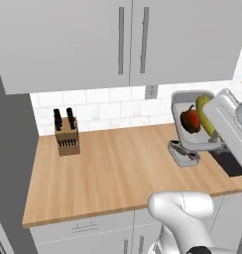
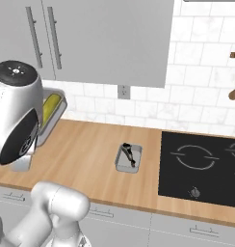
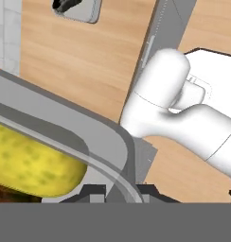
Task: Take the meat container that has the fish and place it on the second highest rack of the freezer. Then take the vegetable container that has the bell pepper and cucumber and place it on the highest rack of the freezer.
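Observation:
The vegetable container (image 1: 178, 106) is a grey tray lifted off the counter and tipped on edge, with a red bell pepper (image 1: 191, 120) and a yellow-green cucumber (image 1: 206, 115) inside. My gripper (image 3: 122, 191) is shut on its rim (image 3: 96, 142), and the cucumber (image 3: 32, 165) lies just behind that rim. From the right base view the same container (image 2: 56, 120) shows behind the arm. The meat container (image 1: 183, 153), a small grey tray with a dark fish, rests on the wooden counter below it; it is also in the right base view (image 2: 128, 158). The freezer racks are out of view.
A knife block (image 1: 67, 133) stands at the counter's back left. A black cooktop (image 2: 201, 166) is set into the counter on the right. Upper cabinets (image 1: 93, 39) hang low over the counter. A wooden spoon (image 2: 233, 91) hangs on the tiled wall.

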